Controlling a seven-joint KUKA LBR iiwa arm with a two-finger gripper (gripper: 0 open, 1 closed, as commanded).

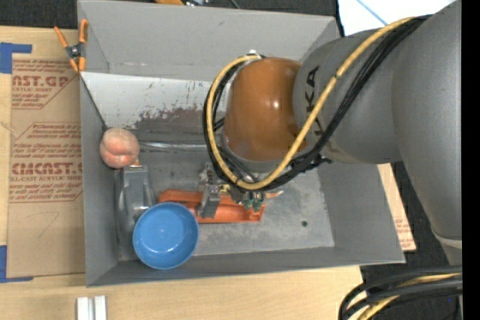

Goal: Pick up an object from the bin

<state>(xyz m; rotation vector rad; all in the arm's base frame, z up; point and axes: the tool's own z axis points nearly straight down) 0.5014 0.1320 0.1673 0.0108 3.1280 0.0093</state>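
My gripper hangs low over the front middle of the bin, mostly hidden under the arm's orange cover. It sits right above a flat orange tool that lies along the bin floor. Whether it touches the tool I cannot tell. A round blue bowl rests just left of the tool's end, near the front left corner.
A clear plastic cup lies on its side behind the blue bowl against the left wall. A peach sits further back on the left. The arm covers the bin's right and middle.
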